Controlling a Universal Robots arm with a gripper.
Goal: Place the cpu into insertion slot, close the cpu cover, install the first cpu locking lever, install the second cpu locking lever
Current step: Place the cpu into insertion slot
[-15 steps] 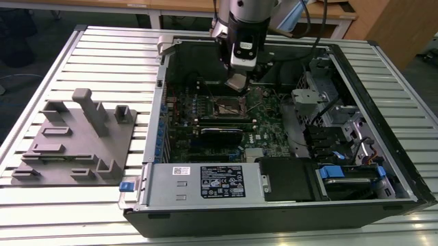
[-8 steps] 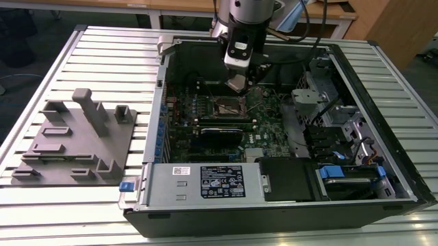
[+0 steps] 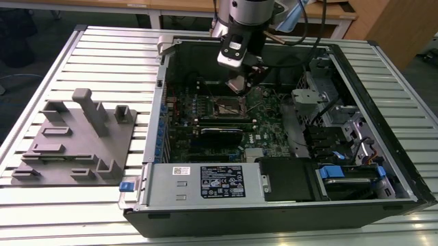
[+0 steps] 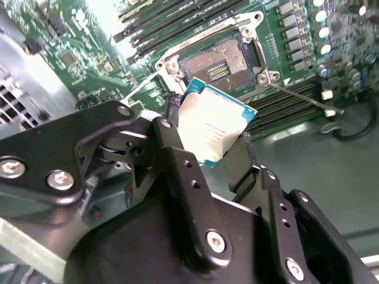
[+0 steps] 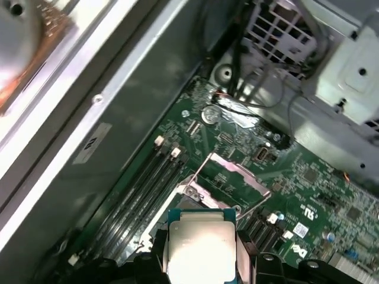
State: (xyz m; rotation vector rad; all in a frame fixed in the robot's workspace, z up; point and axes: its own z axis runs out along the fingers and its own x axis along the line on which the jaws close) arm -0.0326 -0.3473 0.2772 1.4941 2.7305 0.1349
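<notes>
Gripping the cpu by its edges just above the empty insertion slot, the gripper has completed no step yet: the cpu cover stands raised and neither locking lever looks latched.

The arm hangs nearly upright over the open computer case, toward its far wall, with the wrist turned down. The gripper points downward. In the second wrist view its two black fingers clamp opposite edges of the cpu, which is held tilted.
</notes>
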